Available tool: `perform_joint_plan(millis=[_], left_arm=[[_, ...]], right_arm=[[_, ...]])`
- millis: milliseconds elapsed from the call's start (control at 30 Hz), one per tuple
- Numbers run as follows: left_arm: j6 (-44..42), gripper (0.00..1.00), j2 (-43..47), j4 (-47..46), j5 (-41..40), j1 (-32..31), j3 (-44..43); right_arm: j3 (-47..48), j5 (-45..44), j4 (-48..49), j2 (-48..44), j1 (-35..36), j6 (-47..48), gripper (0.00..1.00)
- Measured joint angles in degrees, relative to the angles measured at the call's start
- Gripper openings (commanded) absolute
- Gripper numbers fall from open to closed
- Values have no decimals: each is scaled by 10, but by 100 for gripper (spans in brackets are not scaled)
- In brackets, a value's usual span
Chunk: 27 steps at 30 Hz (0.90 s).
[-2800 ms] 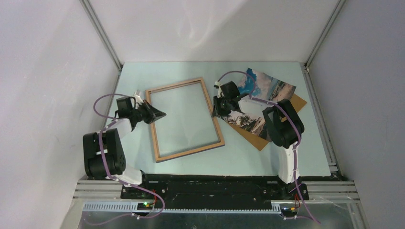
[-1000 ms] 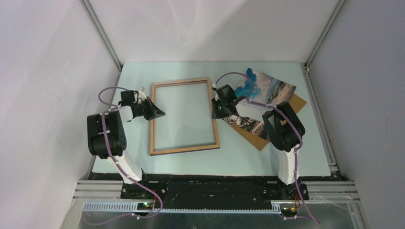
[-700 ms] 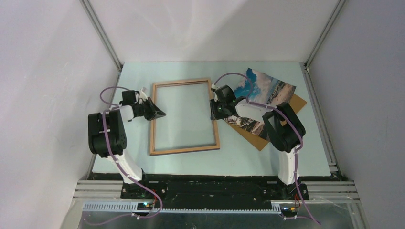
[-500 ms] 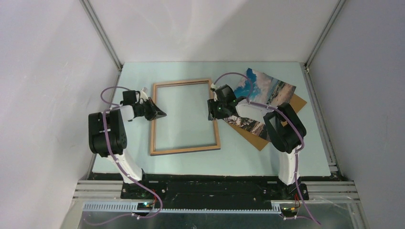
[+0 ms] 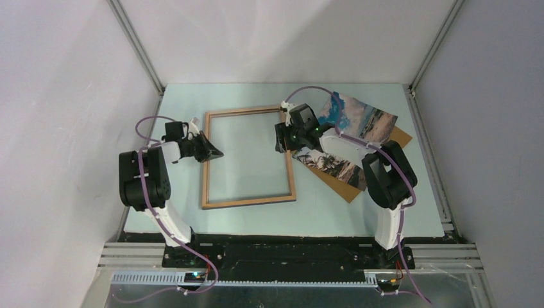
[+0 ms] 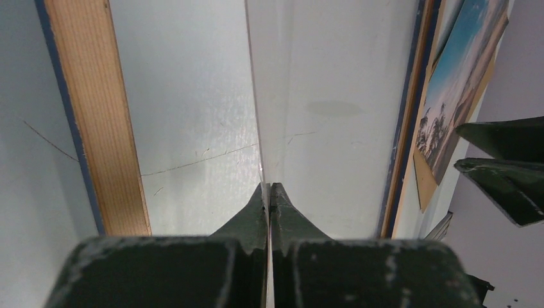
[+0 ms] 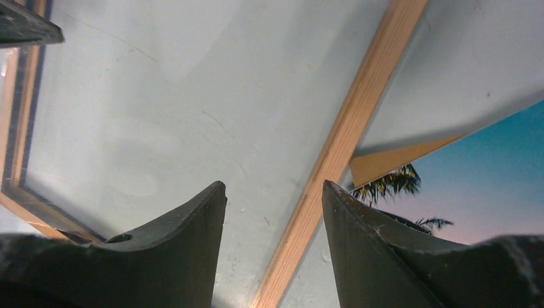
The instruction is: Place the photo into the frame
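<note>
Top external: the frame (image 5: 205, 160) lies flat on the pale surface (image 5: 256, 221), wood-brown face up, its long sides running away from the arm bases. The photo (image 5: 362, 122) is outside it, just to its right. It is picture side up, turned at an angle, and rests on a brown backing board (image 5: 346, 190) whose corners stick out beneath it. The right arm (image 5: 385, 179) crosses over the middle of the print.

Left pincer (image 5: 215, 154): at the frame's left rail, about halfway along. The left wrist view shows its fingers pressed flat together, clenched, with the edge of a thin clear sheet visible between them. The tips point over the bare surface inside the frame.

Right pincer (image 5: 280, 138): over the far part of the frame's right rail. Right wrist view — fingers spread apart, released; the wooden rail runs through the gap between them without filling it. Cannot tell if the tips touch the surface. The palm-tree corner of the photo sits just beside that rail.
</note>
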State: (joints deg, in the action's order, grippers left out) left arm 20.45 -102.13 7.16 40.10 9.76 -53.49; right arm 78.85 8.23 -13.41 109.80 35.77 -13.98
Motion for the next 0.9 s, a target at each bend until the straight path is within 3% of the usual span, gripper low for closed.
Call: perform_joint_plan(millis=[200,500,900], left_arm=[[0,0,0,5,-1,0,-3],[0,0,-3,6,-7,-1,-3],[-5,0,-3,7,-9,-2,-3]], right_arm=[[81,16,-25,18,0,36,58],[219,56,-65,120,8,99,58],[386,75,-159,249,80,182,58]])
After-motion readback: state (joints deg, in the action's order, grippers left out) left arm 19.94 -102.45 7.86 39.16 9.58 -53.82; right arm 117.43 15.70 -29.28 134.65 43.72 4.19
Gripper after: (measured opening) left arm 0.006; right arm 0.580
